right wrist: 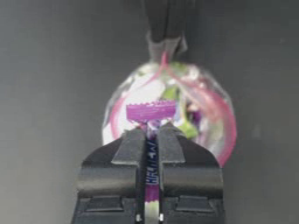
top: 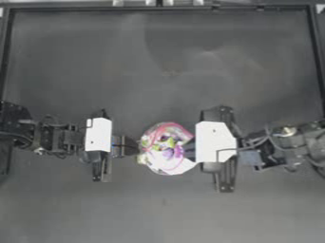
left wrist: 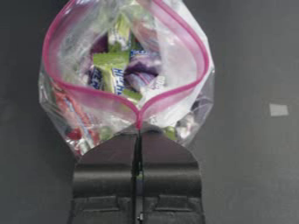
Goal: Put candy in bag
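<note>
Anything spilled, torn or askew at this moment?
Nothing stands out. The left gripper pinches the bag by its pink strip, mouth open; the right gripper, shut on the candy, sits at the opening. No sweets lie loose on the table.

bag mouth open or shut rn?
Open. The bag's pink strip spreads into a loop with sweets visible inside; the left gripper pinches its rim, and the right gripper holds the candy at the mouth.

Dark table under even overhead light

The matte grey-black table fills the top view, bordered by a thin dark frame along its far edge; a small pale square mark sits on its surface.
</note>
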You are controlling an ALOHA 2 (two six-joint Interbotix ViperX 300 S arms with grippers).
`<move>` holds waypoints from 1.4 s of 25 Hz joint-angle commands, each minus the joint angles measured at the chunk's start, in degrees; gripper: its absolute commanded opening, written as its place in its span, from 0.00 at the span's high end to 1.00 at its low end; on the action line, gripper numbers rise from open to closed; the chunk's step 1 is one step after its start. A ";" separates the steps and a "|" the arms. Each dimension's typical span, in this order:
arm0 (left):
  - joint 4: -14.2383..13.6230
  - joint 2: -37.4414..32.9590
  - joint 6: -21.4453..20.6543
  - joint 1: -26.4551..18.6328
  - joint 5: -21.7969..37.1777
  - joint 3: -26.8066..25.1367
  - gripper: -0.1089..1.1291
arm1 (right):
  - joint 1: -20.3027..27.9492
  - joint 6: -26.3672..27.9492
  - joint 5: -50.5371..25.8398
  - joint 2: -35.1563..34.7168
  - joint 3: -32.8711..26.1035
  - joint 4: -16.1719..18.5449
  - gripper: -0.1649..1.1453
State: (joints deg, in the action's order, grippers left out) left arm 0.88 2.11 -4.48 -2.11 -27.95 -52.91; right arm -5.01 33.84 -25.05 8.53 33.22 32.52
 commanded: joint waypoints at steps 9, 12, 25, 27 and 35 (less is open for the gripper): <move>-0.09 -0.79 0.00 0.00 -0.35 0.79 0.87 | 4.83 0.00 6.06 -5.63 -2.72 3.08 0.64; -0.09 -0.70 0.00 0.09 -0.35 0.79 0.87 | 5.01 0.00 6.33 -6.77 -2.55 3.08 0.64; -0.09 -0.79 0.00 0.00 -0.35 0.62 0.87 | 4.92 0.09 10.28 -8.53 -1.76 -0.53 0.55; -0.09 -0.70 0.00 0.09 -0.26 0.62 0.87 | 4.92 0.18 11.16 -8.53 -1.49 -0.79 0.47; -0.09 -0.62 0.00 0.09 -0.35 0.62 0.87 | 4.92 0.26 11.34 -8.53 -1.41 -2.46 0.17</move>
State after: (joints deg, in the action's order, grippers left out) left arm 0.88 2.11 -4.48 -2.02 -27.95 -52.91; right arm 0.00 34.01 -13.97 -0.88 32.34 30.41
